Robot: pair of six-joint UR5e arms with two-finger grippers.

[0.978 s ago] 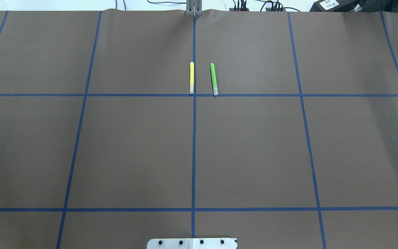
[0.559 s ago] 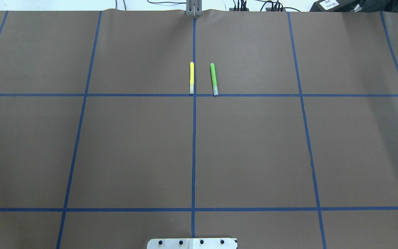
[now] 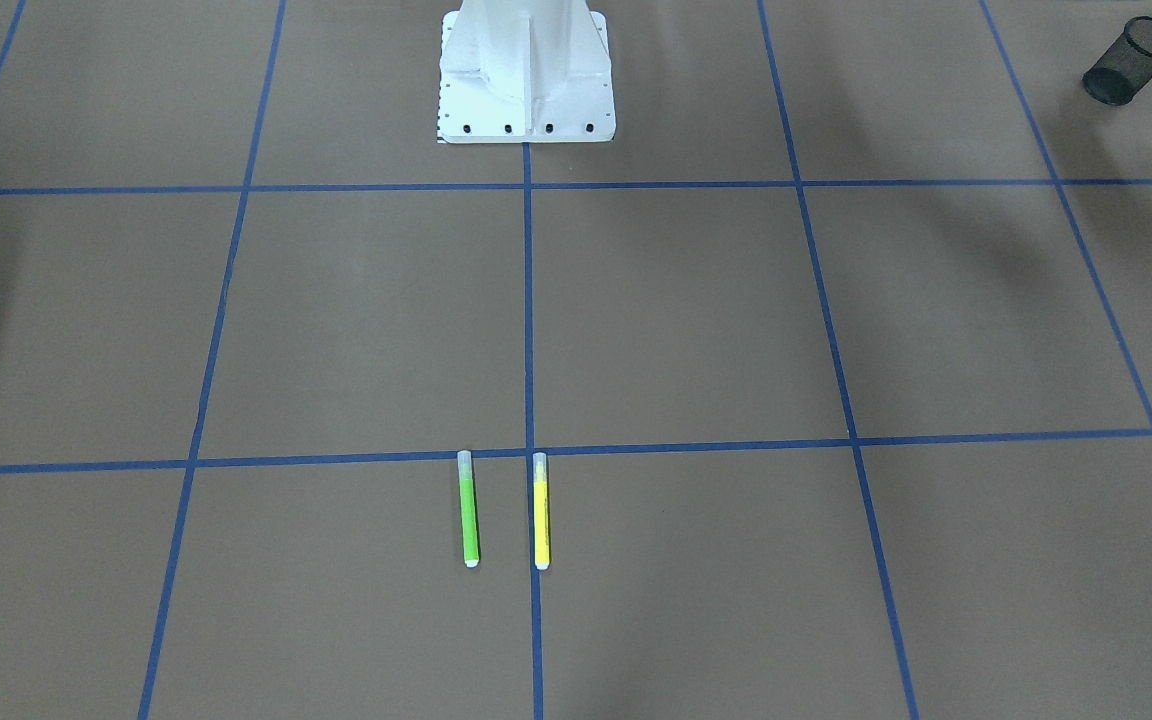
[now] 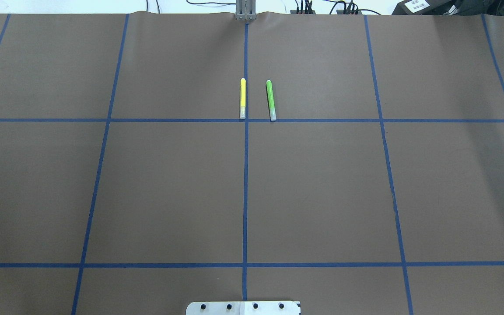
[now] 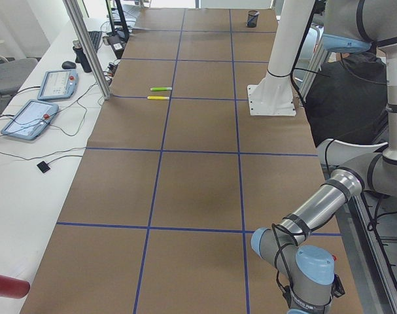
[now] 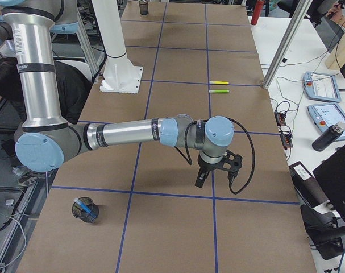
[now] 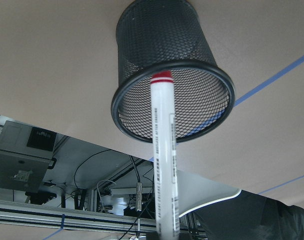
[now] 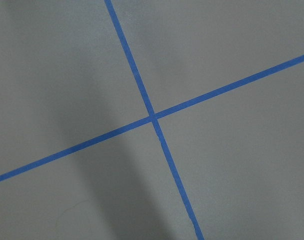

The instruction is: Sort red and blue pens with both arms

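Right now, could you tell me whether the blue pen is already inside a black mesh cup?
Yes, in the exterior right view the blue pen leans inside the near black mesh cup.

**Print on three things, none of it legible**

Nothing can be read for certain. The white-barrelled red-capped pen [image 7: 163, 165] carries lines of small dark print along its barrel in the left wrist view — too fine to make out. A grey box [image 7: 24, 150] behind it bears a dark plate [image 7: 40, 140] with pale marks, blurred. In the overhead view a black box [image 4: 427, 8] beyond the far edge of the bench [image 4: 169, 183] wears a white label [image 4: 417, 5] — its characters are too small to tell.
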